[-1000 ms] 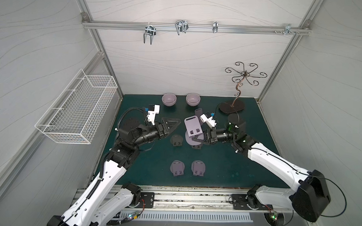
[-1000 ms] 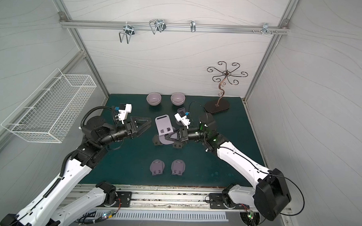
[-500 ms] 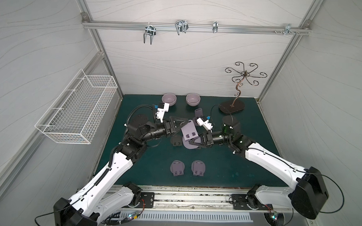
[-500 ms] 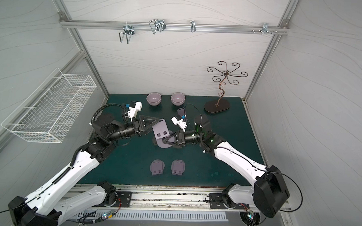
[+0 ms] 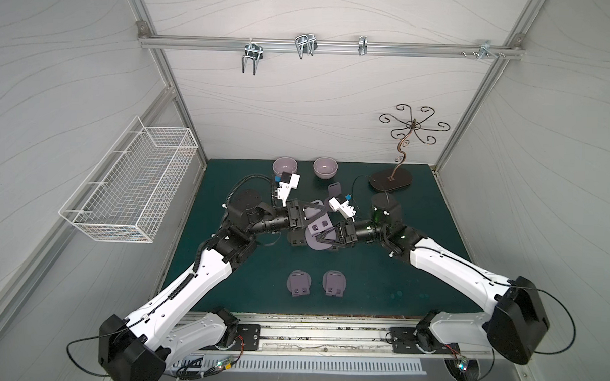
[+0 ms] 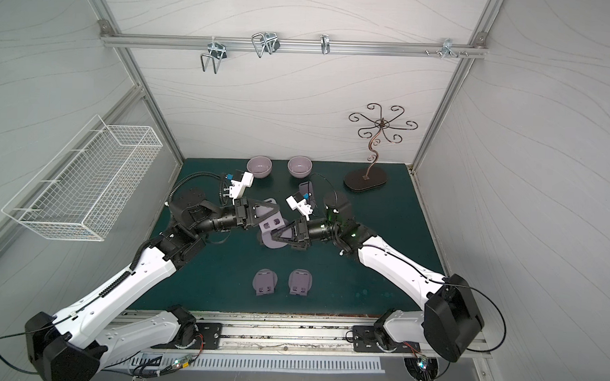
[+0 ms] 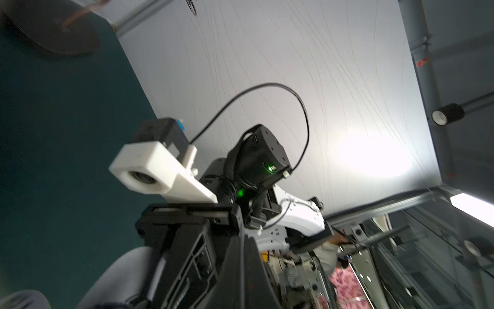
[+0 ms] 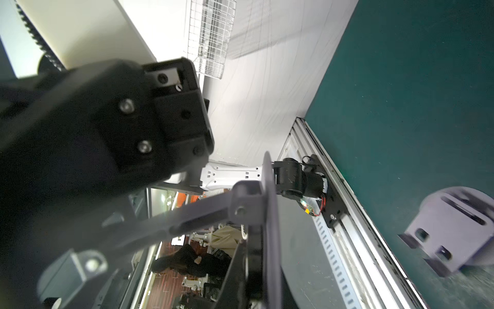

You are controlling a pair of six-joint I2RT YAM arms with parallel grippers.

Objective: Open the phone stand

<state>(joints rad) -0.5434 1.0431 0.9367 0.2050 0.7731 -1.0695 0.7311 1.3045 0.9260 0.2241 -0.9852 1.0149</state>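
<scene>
Desk (image 5: 416,272), dark green mat top. Beyond the left tool (image 5: 318,212): two lilac bowls (image 5: 285,166) (image 5: 325,167), side by side. Beyond the right tool (image 5: 317,238): one small lilac stand (image 5: 334,190), then a jewellery tree (image 5: 390,180) on its dark oval base. On the near side of both tools: two folded lilac stands (image 5: 298,283) (image 5: 334,283), lying flat, just apart.

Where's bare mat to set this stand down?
Mat between right arm, jewellery tree base and right wall; also between folded stands and right arm. Crowded: centre, left tool and right tool on the phone stand.
</scene>
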